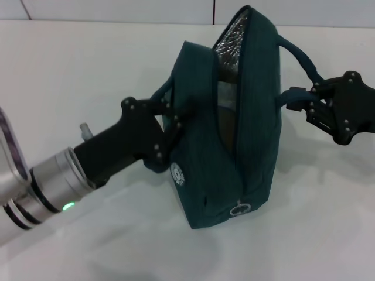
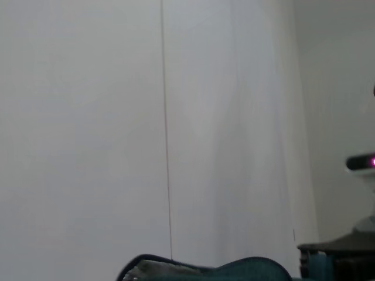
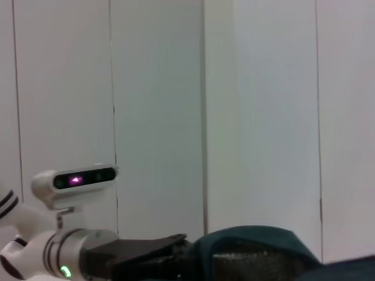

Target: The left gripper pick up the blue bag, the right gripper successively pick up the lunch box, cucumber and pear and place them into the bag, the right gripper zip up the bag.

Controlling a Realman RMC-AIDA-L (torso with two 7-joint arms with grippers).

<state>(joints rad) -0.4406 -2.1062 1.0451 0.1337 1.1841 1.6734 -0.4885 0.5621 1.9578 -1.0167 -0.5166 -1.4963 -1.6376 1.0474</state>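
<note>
One blue bag (image 1: pixel 234 123), two grippers gripping its side and a handle

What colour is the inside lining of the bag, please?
Shiny silver lining inside the bag, clearest in the head view.

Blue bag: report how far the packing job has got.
Late stage, it seems. The left hand grips the blue bag by its left side, and the right hand pinches a handle strap on the right. No loose items remain on the table. The mouth gapes, silver lining showing, so zipping is left. Contents cannot be confirmed.
</note>
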